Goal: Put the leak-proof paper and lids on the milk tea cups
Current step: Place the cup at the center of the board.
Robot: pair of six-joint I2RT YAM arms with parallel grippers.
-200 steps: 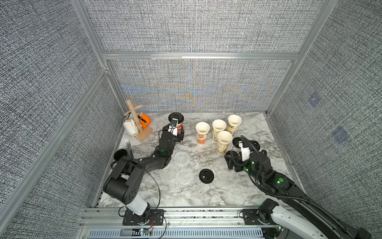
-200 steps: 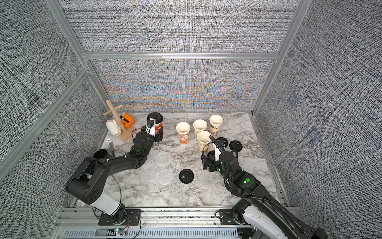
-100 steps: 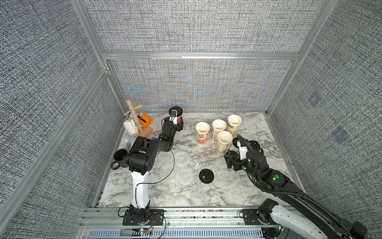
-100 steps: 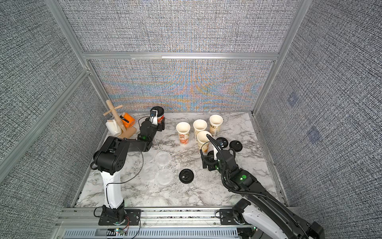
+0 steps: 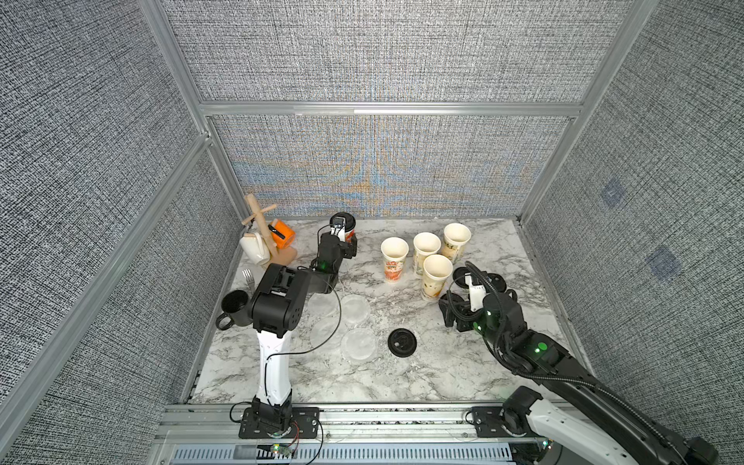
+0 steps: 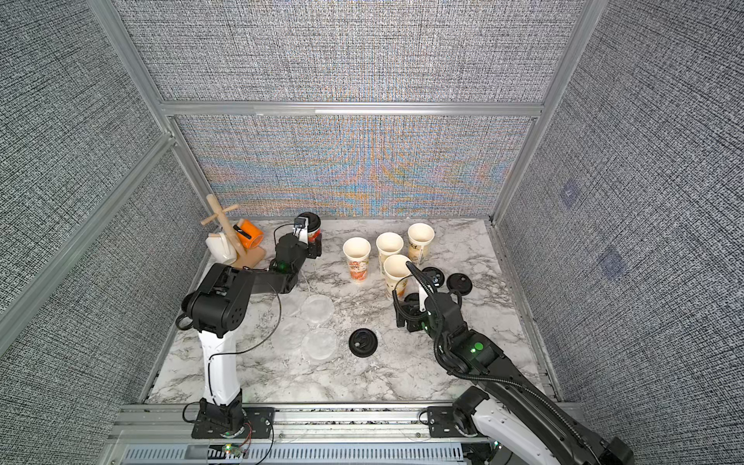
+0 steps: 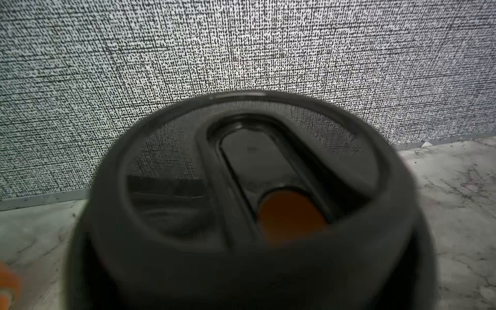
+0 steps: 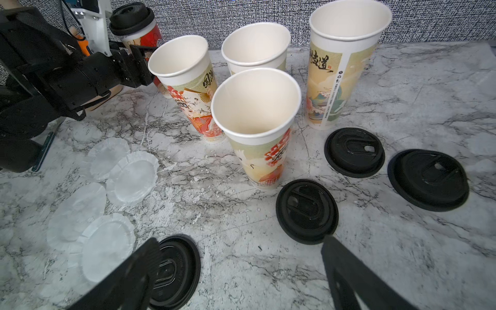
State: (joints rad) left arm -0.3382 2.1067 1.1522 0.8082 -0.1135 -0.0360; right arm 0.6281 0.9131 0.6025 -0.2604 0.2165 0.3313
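Several open milk tea cups (image 5: 394, 251) (image 8: 255, 107) stand in a cluster at the back right. A further cup, red with a black lid (image 5: 348, 224) (image 8: 132, 18) (image 7: 252, 174), stands near the back wall. My left gripper (image 5: 347, 243) is closed round its body. The lid fills the left wrist view and hides the fingers. Several leak-proof paper discs (image 5: 355, 308) (image 8: 132, 177) lie overlapping on the table. My right gripper (image 8: 240, 244) (image 5: 453, 318) hangs open and empty over bare marble in front of the cups.
Black lids lie on the marble (image 5: 402, 342) (image 8: 306, 210) (image 8: 354, 151) (image 8: 428, 179), one beside my right gripper's finger. A wooden mug tree with an orange and a white mug (image 5: 265, 237), a black mug (image 5: 235, 308) and a fork (image 5: 248, 277) stand at the left.
My left arm has come down and carried the lidded cup a little toward the back wall. The right gripper has barely moved and stays open.
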